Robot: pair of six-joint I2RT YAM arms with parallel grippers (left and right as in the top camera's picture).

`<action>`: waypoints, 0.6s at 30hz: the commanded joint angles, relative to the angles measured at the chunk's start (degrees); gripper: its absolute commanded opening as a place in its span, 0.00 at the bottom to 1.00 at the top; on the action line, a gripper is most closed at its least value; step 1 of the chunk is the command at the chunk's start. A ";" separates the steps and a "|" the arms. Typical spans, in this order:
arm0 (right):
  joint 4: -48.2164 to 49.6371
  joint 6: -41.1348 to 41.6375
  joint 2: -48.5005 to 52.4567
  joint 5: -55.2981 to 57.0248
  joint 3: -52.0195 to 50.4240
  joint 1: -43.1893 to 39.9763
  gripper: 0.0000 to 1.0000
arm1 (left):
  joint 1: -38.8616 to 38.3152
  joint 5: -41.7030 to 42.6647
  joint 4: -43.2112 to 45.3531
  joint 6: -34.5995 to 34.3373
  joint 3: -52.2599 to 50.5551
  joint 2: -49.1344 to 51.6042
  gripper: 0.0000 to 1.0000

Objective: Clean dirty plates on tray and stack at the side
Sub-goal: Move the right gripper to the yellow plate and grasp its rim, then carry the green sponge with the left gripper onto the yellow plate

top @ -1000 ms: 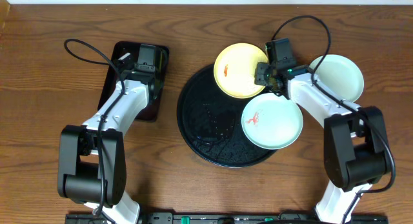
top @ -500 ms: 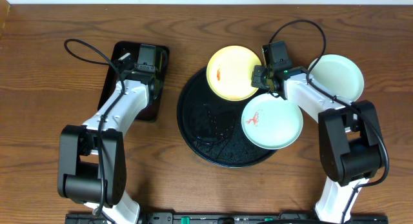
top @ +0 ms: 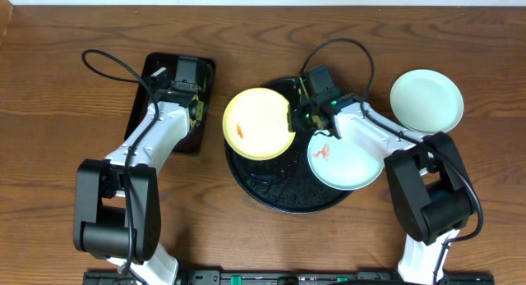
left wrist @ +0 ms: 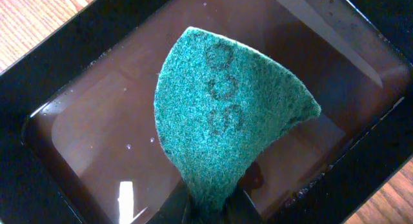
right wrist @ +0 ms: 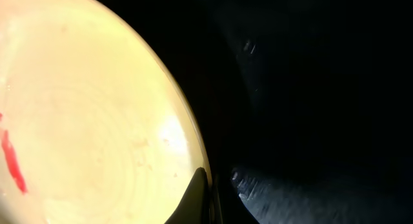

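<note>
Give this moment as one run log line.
left gripper: shut on green sponge over rectangular tray | right gripper: shut on yellow plate rim | smeared blue plate: on round tray | other blue plate: on table

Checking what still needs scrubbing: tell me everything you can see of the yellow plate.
The yellow plate is round, shallow, pale and glossy, with a small red-orange smear left of its centre. The right gripper pinches its right rim, and it overhangs the upper-left rim of the round black tray.
</note>
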 commanded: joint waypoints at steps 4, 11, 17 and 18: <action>-6.88 -0.90 -6.23 -1.01 0.07 2.69 0.01 | 0.31 -0.76 0.09 -0.48 -0.50 -0.17 0.11; -16.72 -0.90 -7.19 1.46 0.04 3.43 0.01 | 0.31 -0.46 0.09 -0.48 -0.50 -0.17 0.11; -19.65 -0.92 -7.19 3.52 0.04 3.43 0.01 | 0.31 -0.46 0.09 -0.48 -0.50 -0.17 0.11; -19.71 -0.92 -7.19 4.07 0.04 3.43 0.01 | 0.31 -0.46 0.09 -0.48 -0.50 -0.17 0.11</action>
